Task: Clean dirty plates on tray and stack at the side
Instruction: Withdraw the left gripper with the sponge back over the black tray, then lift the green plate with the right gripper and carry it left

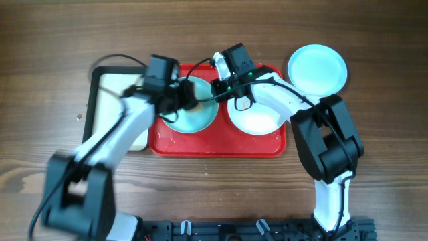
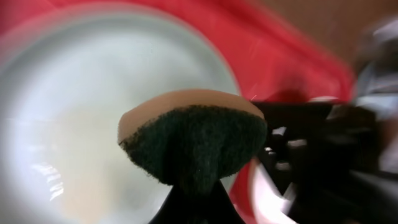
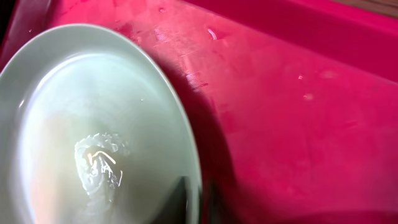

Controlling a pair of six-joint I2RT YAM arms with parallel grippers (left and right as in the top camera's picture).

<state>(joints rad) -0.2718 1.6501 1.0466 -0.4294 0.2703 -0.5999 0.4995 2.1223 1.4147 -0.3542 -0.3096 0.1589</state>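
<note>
My left gripper pinches the sponge over 1 pale plate on the tray. My right gripper is barely spread

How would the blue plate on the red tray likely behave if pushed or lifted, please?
Probably slippery and breakable: the blue plate looks glossy, glazed and wet. Lying flat on the tray, it would likely slide, not tip.

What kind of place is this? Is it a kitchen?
Probably a robot practice table, not a real kitchen. The left arm and right arm reach over a wooden table. A red tray holds a light-blue plate and a white plate, and the left arm holds a scrubbing sponge.
</note>
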